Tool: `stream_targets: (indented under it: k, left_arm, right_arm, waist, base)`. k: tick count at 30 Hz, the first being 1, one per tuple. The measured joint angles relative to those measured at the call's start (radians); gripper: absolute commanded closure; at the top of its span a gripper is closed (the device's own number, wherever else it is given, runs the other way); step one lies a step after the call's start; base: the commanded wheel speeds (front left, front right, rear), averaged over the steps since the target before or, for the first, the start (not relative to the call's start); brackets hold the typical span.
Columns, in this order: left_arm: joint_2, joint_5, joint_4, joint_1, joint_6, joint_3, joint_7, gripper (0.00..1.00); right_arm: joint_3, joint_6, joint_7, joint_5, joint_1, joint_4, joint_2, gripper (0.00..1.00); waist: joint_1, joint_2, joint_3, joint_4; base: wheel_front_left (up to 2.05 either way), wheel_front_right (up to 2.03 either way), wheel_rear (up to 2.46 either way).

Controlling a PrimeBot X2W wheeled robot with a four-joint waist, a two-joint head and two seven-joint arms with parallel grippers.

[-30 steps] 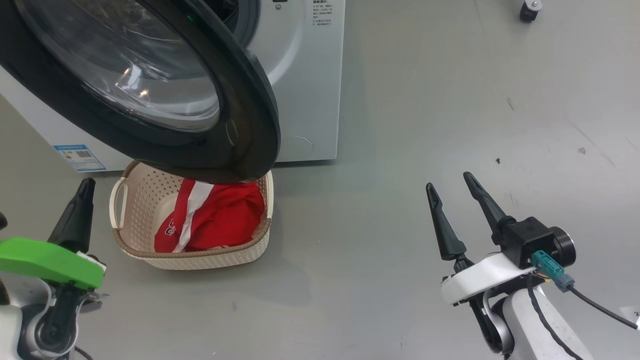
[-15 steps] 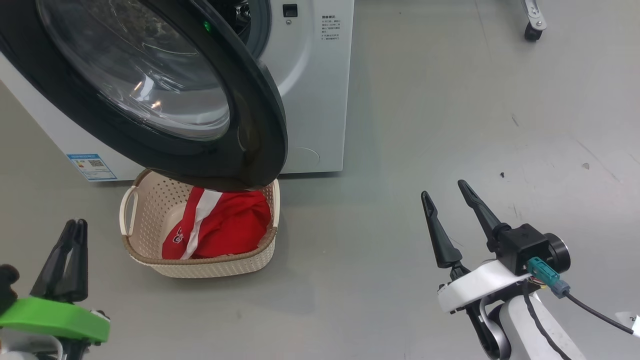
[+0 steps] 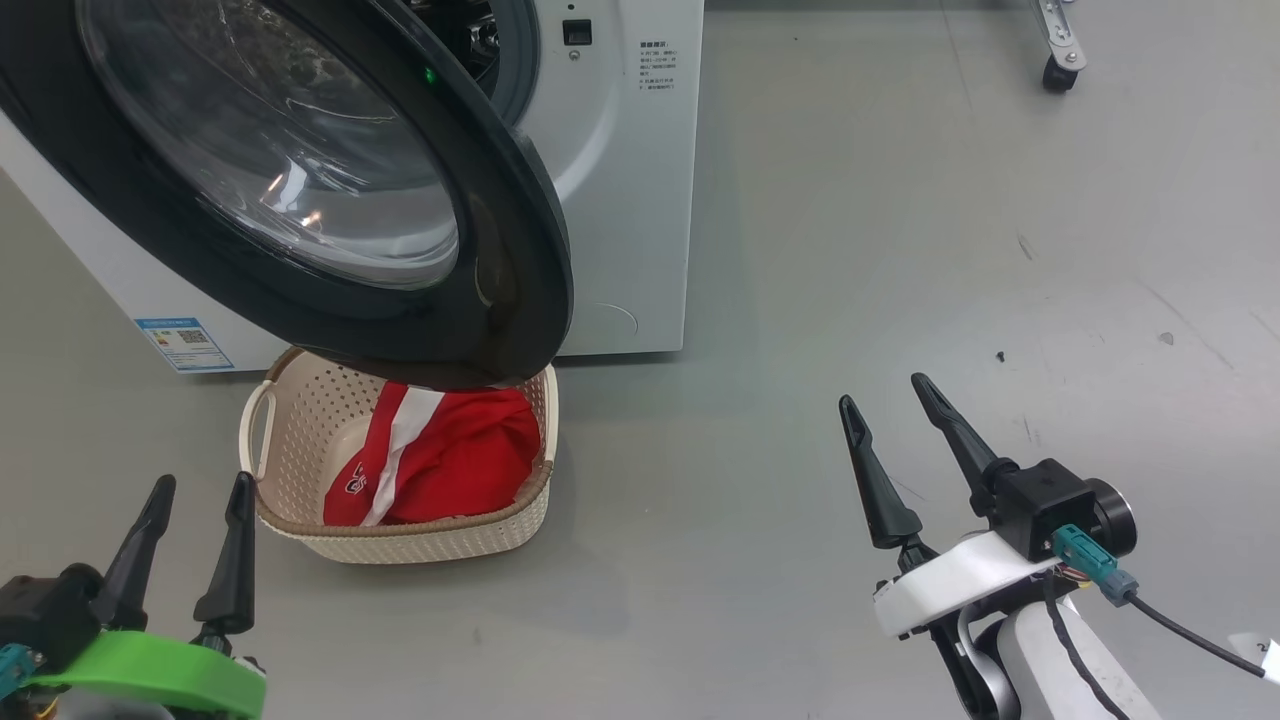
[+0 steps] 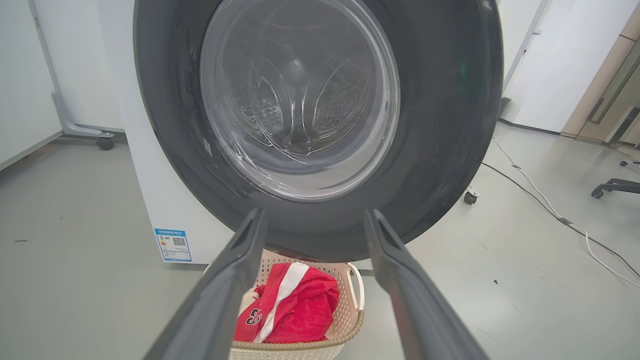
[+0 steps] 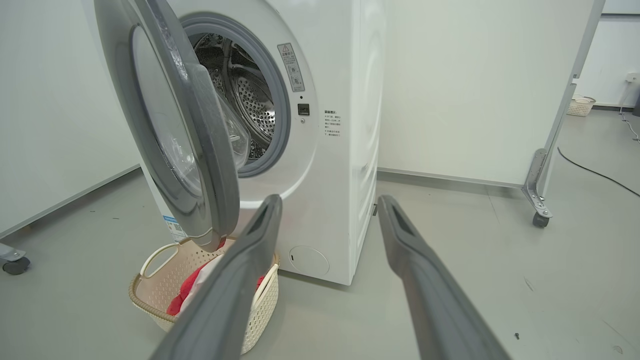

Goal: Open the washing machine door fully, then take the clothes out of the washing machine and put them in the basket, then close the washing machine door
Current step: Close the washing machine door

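Note:
The washing machine [image 3: 630, 200] stands at the upper left, white, with its port uncovered. The washing machine door [image 3: 500, 250] stands swung out, its black rim hanging over the basket [image 3: 440, 535]. Red clothes [image 3: 450, 460] with a white stripe lie in the basket. My left gripper [image 3: 202, 482] is open and empty, low at the left, beside the basket's handle. My right gripper [image 3: 883, 392] is open and empty over bare floor at the right. In the left wrist view the left gripper [image 4: 315, 214] faces the door [image 4: 440, 125] glass, clothes [image 4: 300, 310] below. The right gripper [image 5: 330, 198] faces the machine [image 5: 340, 175] and the steel drum [image 5: 250, 100].
Grey floor spreads to the right of the machine. A castor frame [image 3: 1058, 50] stands at the far upper right. A white panel on castors [image 5: 542, 200] stands right of the machine. A cable [image 4: 550, 210] runs over the floor. A blue label [image 3: 185, 343] marks the machine's side.
My left gripper has gone from shut to open and now sits lower in the head view, closer to the basket. The camera shifted slightly. The right gripper stays open.

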Motion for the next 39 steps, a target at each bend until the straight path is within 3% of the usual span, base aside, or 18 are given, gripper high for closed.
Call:
stream_targets:
  k: [39]
  left_arm:
    - [-0.042,0.021,0.026,0.002,-0.003,-0.005,-0.015,0.00]
  right_arm:
    - [-0.013,0.017,0.000,-0.014,0.011,0.003,0.009,0.00]
  waist:
    - [0.0000,0.0000,-0.006,0.004]
  base:
    - [0.00,0.00,0.00]
